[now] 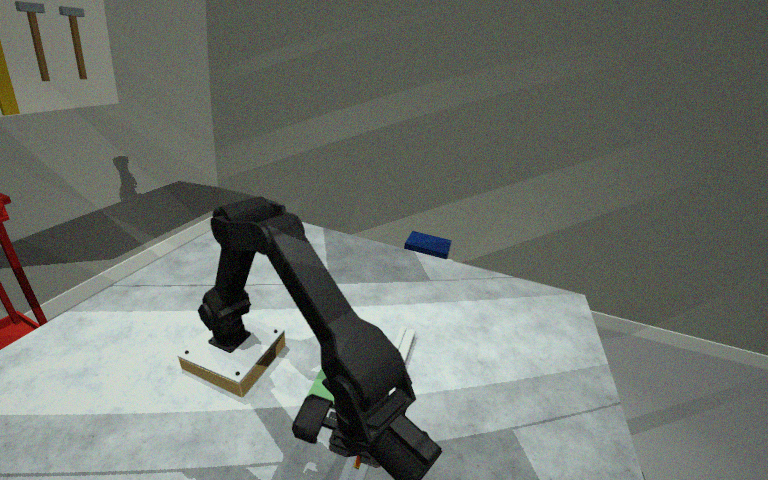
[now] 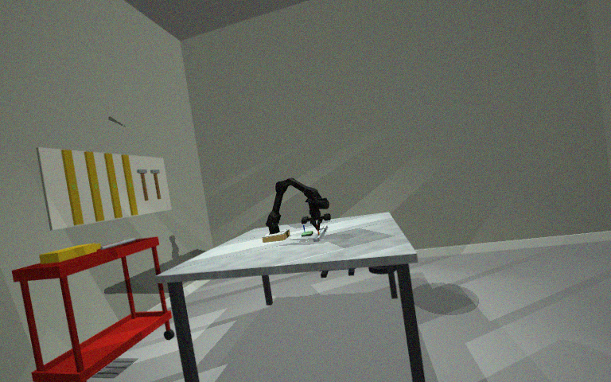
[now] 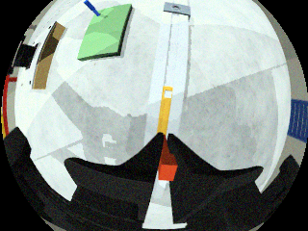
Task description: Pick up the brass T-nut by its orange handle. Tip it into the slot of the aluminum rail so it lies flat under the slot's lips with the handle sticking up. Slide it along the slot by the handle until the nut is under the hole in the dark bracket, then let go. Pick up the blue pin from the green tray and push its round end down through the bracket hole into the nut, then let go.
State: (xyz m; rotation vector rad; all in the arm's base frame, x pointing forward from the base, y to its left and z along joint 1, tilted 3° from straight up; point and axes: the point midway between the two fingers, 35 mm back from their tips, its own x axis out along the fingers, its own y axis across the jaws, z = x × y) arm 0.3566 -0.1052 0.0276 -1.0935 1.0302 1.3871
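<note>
The pincer (image 1: 357,456) (image 2: 317,230) (image 3: 165,138) is shut on the orange handle (image 1: 357,462) (image 2: 318,232) (image 3: 167,171), the brass T-nut (image 3: 165,112) over the aluminum rail (image 2: 321,234) (image 3: 171,63), short of the dark bracket (image 3: 176,8); seating it in the slot seems in hand, so next calls for checking it lies flat, then sliding; its long axis runs roughly along the rail, far end toward the bracket
</note>
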